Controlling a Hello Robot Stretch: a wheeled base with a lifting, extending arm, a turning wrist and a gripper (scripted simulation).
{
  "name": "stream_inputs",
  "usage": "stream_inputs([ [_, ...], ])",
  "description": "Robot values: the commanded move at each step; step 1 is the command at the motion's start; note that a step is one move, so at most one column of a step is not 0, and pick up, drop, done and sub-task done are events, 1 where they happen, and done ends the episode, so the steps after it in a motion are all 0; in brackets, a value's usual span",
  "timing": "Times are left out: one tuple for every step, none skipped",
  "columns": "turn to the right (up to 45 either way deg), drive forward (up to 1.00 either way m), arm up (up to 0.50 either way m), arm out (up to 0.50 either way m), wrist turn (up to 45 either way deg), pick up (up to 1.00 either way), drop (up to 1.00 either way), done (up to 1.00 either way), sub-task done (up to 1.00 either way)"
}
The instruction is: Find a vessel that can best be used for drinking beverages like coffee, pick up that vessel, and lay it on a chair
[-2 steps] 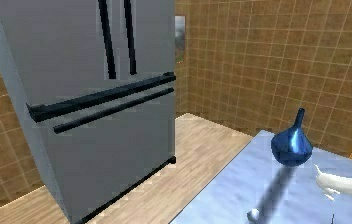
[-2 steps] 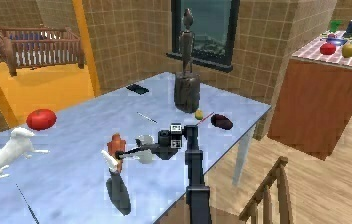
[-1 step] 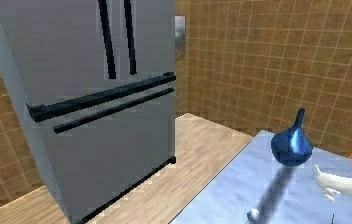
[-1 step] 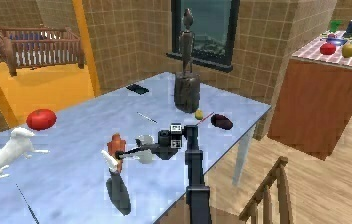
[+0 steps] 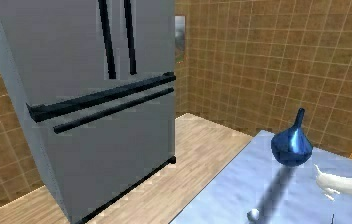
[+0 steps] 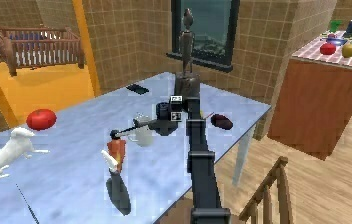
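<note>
Frankly, the small white vessel [image 6: 145, 137] is hard to read. It is a pale rounded blob on the blue-grey table [image 6: 74, 140], and neither handle nor rim can be made out. It sits near the table's middle, right at the gripper [image 6: 132, 130], whose thin fingers reach toward nine o'clock from the dark arm [image 6: 199, 165]. Because the vessel rests on the tabletop there, I cannot tell whether the gripper has hold of anything.

At seven o'clock from the vessel lies a small orange-red thing [image 6: 115, 152] of unclear shape. Farther out at nine o'clock are a red rounded object [image 6: 41, 118] and a white one [image 6: 9, 152] cut by the picture's edge. A dark oval [image 6: 222, 121] lies at three o'clock, and a tall dark statue [image 6: 187, 50] stands at one.

Toward five o'clock, past the table's edge, a wooden chair [image 6: 269, 190] is cut off at the bottom. Bare wood floor [image 6: 314, 180] lies between it and a counter [image 6: 319, 100].

In the forward view, a grey fridge [image 5: 94, 100] stands at ten o'clock. Open floor separates it from the table corner, which bears a blue vase [image 5: 292, 145].
</note>
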Motion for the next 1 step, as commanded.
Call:
stream_inputs([
  [0.0,0.00,0.14,0.00,0.0,0.00,0.00,0.00,0.00],
])
